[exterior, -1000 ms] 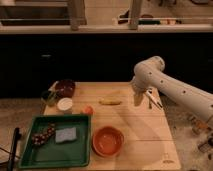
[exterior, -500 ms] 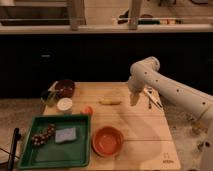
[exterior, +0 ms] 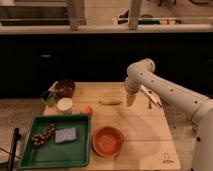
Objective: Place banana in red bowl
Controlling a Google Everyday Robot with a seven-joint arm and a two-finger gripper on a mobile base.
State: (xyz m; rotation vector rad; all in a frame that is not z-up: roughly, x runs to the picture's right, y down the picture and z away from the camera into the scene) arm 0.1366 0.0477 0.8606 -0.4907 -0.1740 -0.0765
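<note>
Gripper (exterior: pixel 131 98) is hovering open and empty just beside the banana (exterior: pixel 110 101); any off-centre descent is risking shoving it away from the red bowl (exterior: pixel 107 141).

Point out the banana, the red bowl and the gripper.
banana (exterior: pixel 110 101), camera view, its middle.
red bowl (exterior: pixel 94 142), camera view, left rim.
gripper (exterior: pixel 131 100), camera view, between fingertips, just right of the banana.

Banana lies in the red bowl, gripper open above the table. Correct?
No: the banana lies on the table, beyond the red bowl, not in it, as the camera view shows. The gripper is open above the table, close beside the banana.
</note>
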